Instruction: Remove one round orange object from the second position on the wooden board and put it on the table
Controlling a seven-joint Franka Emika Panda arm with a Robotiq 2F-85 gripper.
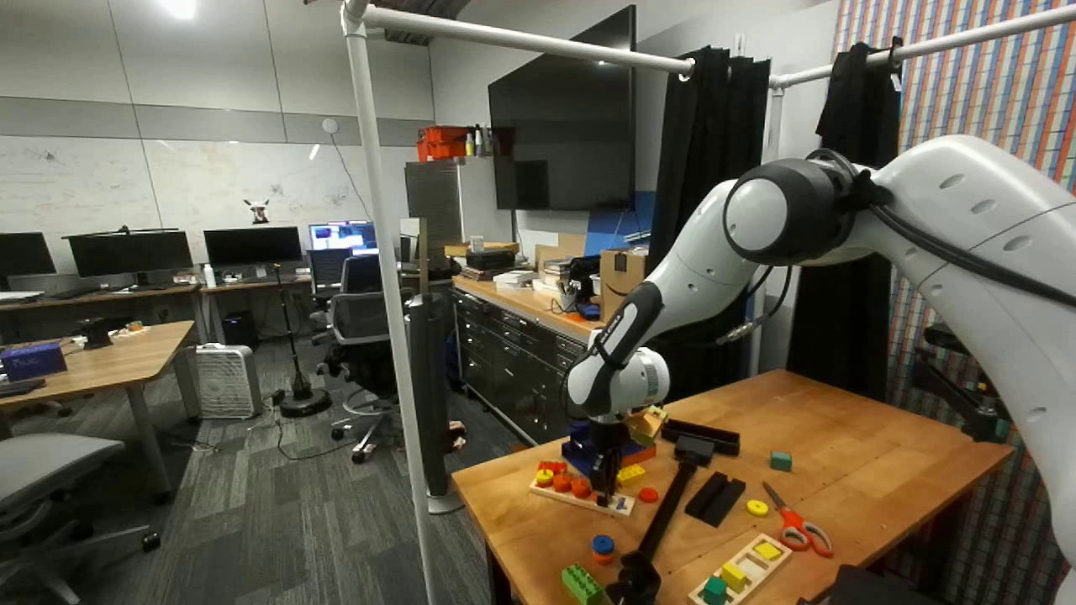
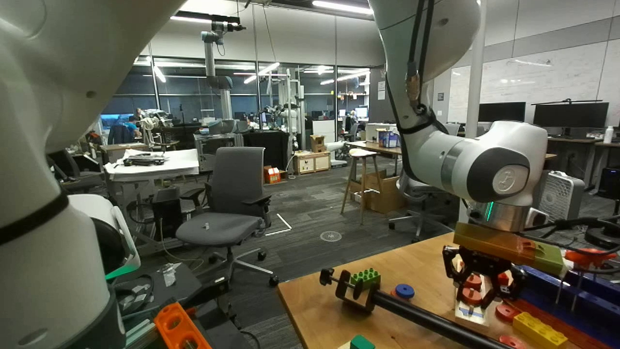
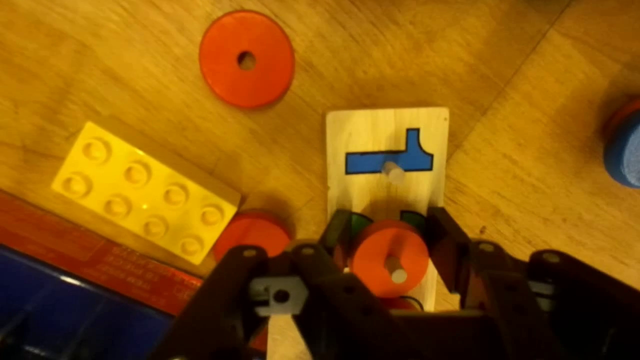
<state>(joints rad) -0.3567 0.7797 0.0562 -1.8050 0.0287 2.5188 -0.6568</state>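
I'm straddling position two's orange disc [image 3: 380, 252], grasped | gripper [image 3: 391, 230] closed on it | next needing straight lift off peg [image 3: 398, 275]

In the wrist view, shows as a round orange object [image 3: 377, 265], flat and bright, threaded on a peg at the second place from the end marked with a blue 1. Hard to tell whether flush or raised along that peg. Below it, a pale wooden board [image 3: 370, 137], lying flat, with an exposed upright peg on the blue 1. Beneath both, a smooth light-brown surface [image 1: 883, 454], bearing the board near one corner.
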